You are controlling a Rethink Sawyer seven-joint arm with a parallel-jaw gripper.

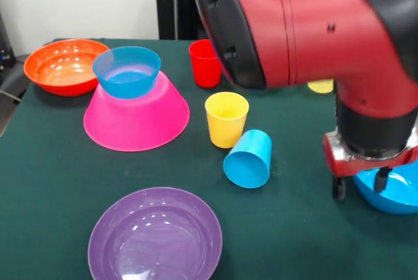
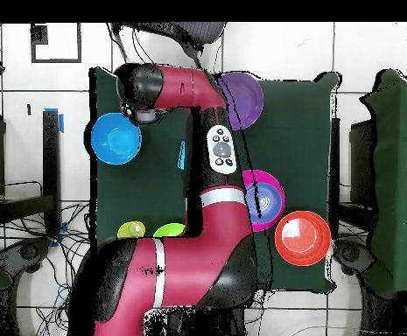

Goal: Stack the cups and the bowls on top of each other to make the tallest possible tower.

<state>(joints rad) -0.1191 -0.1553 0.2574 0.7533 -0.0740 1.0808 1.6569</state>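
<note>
An upside-down pink bowl [image 1: 137, 118] [image 2: 249, 217] carries an upright blue bowl [image 1: 127, 71] [image 2: 265, 199]; this is the tower. The orange bowl [image 1: 65, 66] [image 2: 303, 238] stands beside it. A purple bowl [image 1: 155, 235] [image 2: 242, 98] sits near the front edge. The red cup [image 1: 206, 62] and yellow cup [image 1: 226, 118] stand upright, and a blue cup [image 1: 248, 158] lies on its side. A pale yellow cup [image 1: 321, 86] [image 2: 132, 230] peeks out behind the arm. My gripper [image 1: 360, 185] is open, its fingers astride the near rim of another blue bowl [image 1: 392, 192] [image 2: 115, 138].
My red arm [image 1: 313, 25] [image 2: 215, 149] stretches across the table and hides much of its middle in the overhead view. A green piece [image 2: 167, 231] shows next to the pale yellow cup. The blue bowl under the gripper lies close to the table's side edge.
</note>
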